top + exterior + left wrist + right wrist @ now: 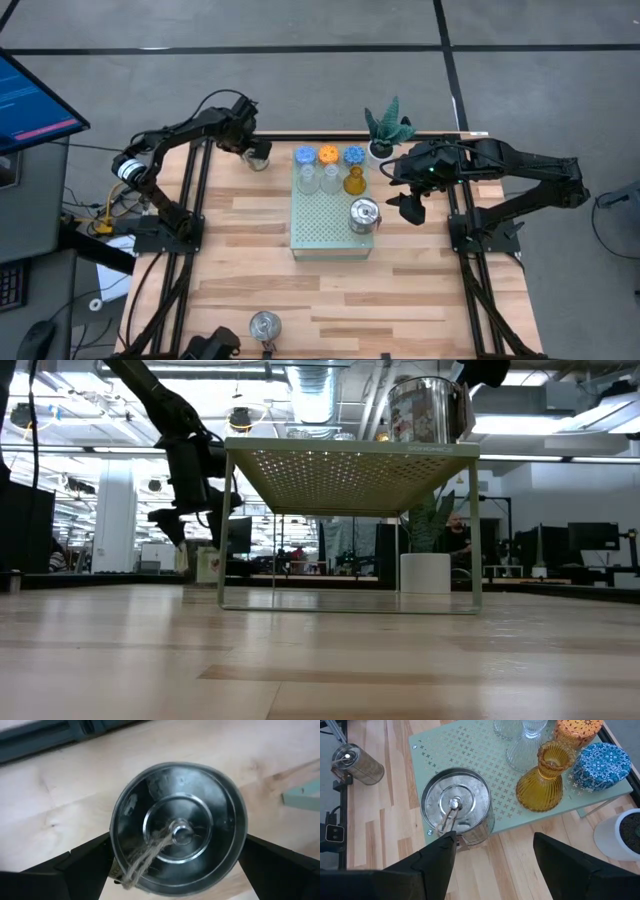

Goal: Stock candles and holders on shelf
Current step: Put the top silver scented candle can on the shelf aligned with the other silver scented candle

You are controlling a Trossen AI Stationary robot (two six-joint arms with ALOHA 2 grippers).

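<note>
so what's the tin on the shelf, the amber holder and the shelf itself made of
The silver tin looks like polished metal: mirror-bright lid with a small knob and a twine tie. The amber holder looks like ribbed translucent glass, light glowing through it. The shelf seems to be painted sheet metal, matte mint green, punched with small cross-shaped holes, though coated plastic can't be ruled out.

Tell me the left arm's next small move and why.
Probably close the left gripper on the silver tin and lift it. The open jaws sit on either side of that tin, which stands on the wooden table off the shelf. The right gripper, also open, waits beside the shelf, where another tin already stands.
</note>
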